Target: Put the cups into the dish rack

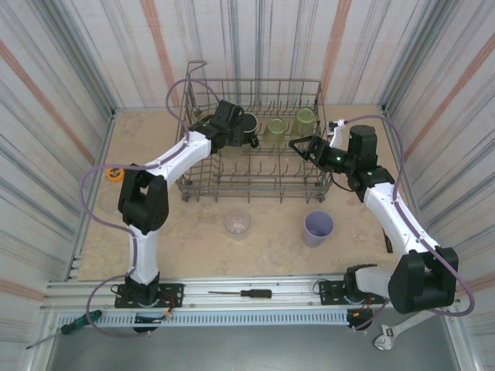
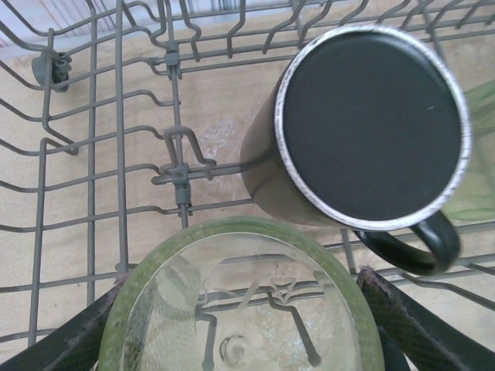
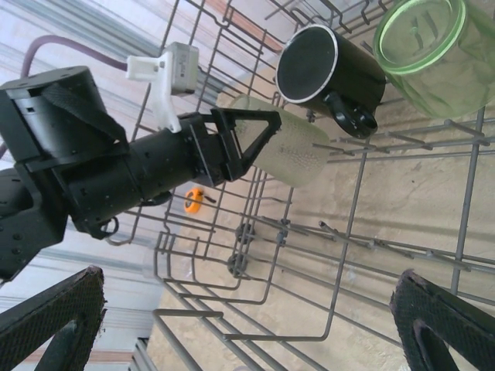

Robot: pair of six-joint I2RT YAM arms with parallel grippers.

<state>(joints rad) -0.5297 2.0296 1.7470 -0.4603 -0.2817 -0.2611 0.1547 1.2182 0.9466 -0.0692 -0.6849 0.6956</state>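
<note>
The grey wire dish rack stands at the table's back middle. Inside it my left gripper is shut on an olive-green tumbler, held base up, with a finger on each side. Beside it a black mug sits upside down on the rack wires. Two more green tumblers stand further right in the rack. My right gripper hangs open and empty over the rack's right part, its fingertips far apart. A clear cup and a lavender cup stand on the table in front of the rack.
An orange roll lies at the table's left side. A black-handled screwdriver rests on the near rail and a green-handled one lies below it. Striped walls close the table on three sides.
</note>
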